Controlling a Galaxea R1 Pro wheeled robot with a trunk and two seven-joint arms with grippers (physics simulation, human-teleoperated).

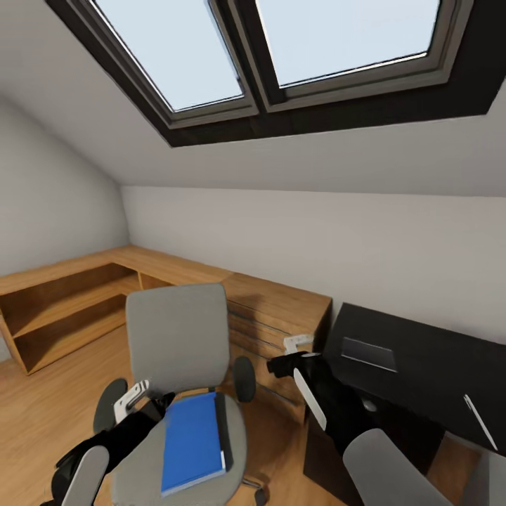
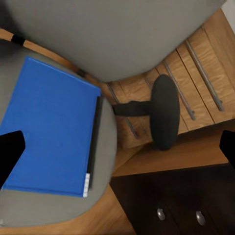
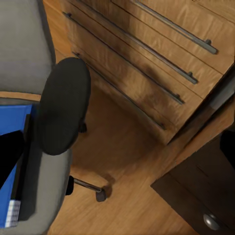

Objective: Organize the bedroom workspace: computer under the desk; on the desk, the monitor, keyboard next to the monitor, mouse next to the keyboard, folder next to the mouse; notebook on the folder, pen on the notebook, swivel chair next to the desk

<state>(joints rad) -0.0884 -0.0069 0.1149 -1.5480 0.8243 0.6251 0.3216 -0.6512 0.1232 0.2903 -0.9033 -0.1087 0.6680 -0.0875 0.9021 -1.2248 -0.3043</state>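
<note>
The grey swivel chair stands in front of me, facing my way. Flat on its seat lies the bright blue folder, which the left wrist view shows close up. My left gripper hovers open over the seat's left side, beside the folder; its dark fingertips are spread wide. My right gripper hangs open between the chair's right armrest and the black desk. On the desk lie a grey notebook and a thin white pen.
A light wood dresser with long bar handles stands behind the chair, against the desk's left end. A dark drawer unit with round knobs sits under the desk. A low wooden shelf runs along the left wall. Skylights are overhead.
</note>
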